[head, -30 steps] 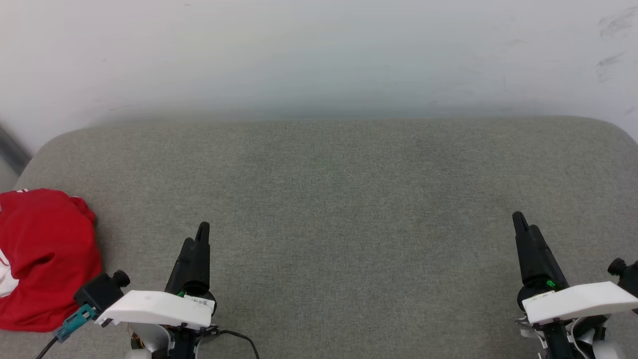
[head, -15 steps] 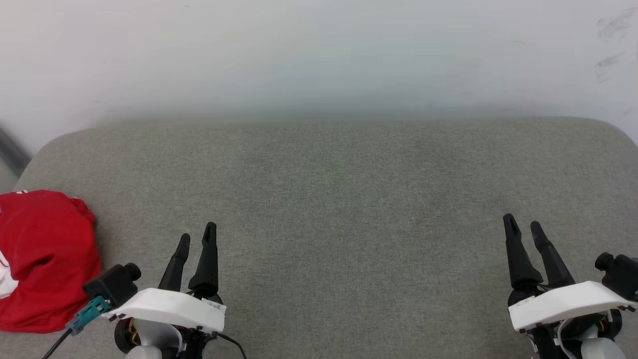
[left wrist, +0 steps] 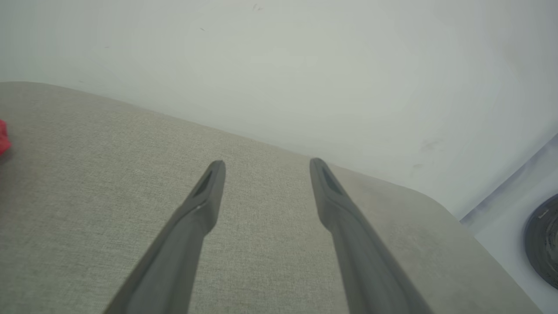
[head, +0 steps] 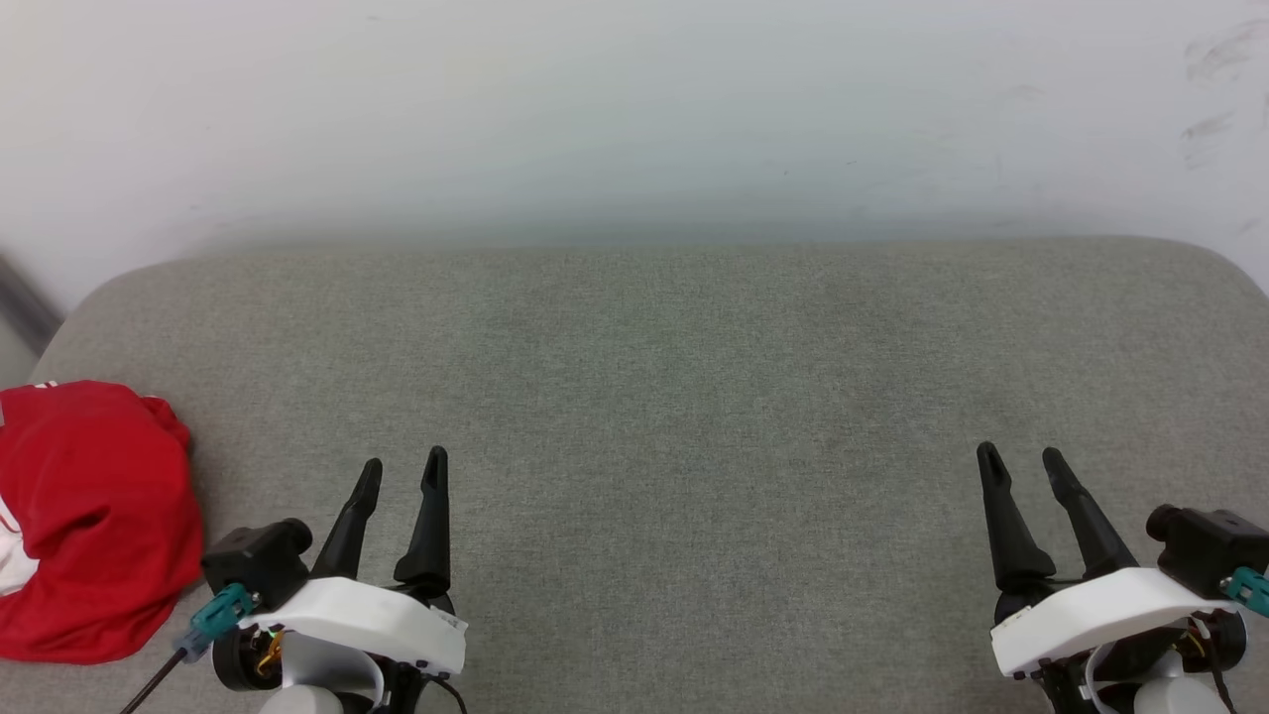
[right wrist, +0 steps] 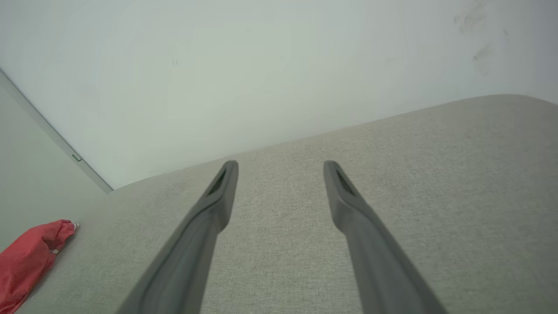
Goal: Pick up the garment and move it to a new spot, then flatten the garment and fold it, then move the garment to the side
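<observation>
The garment (head: 94, 521), a bright red bundle with a bit of white at its left side, lies crumpled at the far left of the grey cushioned surface (head: 674, 397). A red sliver of the garment (left wrist: 3, 137) shows in the left wrist view, and the garment (right wrist: 28, 259) lies low left in the right wrist view. My left gripper (head: 402, 471) hovers open just right of the garment, holding nothing. Far to the right, my right gripper (head: 1021, 461) is also open and empty. Both point toward the back wall.
A pale wall (head: 634, 109) rises behind the cushion's rounded back edge. The cushion's left edge drops off beside the garment. A dark round object (left wrist: 542, 240) sits on the floor past the cushion's right end in the left wrist view.
Both wrists have rolled, so each gripper's two fingers now show side by side and spread. Both arms have drawn slightly down the view; the garment lies where it was.
</observation>
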`<state>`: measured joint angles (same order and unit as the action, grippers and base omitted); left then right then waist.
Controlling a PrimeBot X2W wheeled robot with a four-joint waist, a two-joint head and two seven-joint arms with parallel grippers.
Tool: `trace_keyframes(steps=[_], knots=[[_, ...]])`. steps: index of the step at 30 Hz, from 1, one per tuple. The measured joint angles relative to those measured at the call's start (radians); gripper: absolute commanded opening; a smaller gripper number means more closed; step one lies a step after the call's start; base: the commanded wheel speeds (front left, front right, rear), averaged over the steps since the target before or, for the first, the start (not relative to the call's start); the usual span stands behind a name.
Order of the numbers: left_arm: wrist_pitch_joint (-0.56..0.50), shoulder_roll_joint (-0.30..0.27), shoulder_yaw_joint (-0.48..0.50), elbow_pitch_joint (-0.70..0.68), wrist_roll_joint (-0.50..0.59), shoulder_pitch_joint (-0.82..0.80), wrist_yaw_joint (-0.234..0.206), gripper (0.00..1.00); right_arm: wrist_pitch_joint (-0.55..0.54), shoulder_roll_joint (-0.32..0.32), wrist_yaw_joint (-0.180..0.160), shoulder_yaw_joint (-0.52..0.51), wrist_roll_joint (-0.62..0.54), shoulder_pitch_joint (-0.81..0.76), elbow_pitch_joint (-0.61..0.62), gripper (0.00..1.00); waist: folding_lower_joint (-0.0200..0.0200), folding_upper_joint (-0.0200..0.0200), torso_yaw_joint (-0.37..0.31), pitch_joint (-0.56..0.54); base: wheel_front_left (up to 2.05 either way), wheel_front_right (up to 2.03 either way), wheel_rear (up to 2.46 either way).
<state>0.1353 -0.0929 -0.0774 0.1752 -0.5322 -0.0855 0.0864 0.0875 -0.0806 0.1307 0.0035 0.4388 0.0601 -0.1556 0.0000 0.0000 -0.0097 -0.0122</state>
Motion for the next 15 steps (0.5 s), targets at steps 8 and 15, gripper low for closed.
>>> trace_keyframes(steps=[8, 15], knots=[[0.019, -0.012, -0.024, 0.006, 0.09, -0.004, -0.013, 1.0, -0.009, 0.0, 0.0, 0.003, -0.097, -0.002, 0.002, 1.0, 0.0, 0.0, -0.002, -0.002, 0.0, 0.0, 0.0], [0.037, -0.022, -0.039, 0.017, 0.156, -0.007, -0.027, 1.0, -0.01, -0.001, 0.0, 0.004, -0.176, -0.003, 0.008, 1.0, 0.0, 0.0, -0.005, -0.004, 0.0, 0.0, 0.0]])
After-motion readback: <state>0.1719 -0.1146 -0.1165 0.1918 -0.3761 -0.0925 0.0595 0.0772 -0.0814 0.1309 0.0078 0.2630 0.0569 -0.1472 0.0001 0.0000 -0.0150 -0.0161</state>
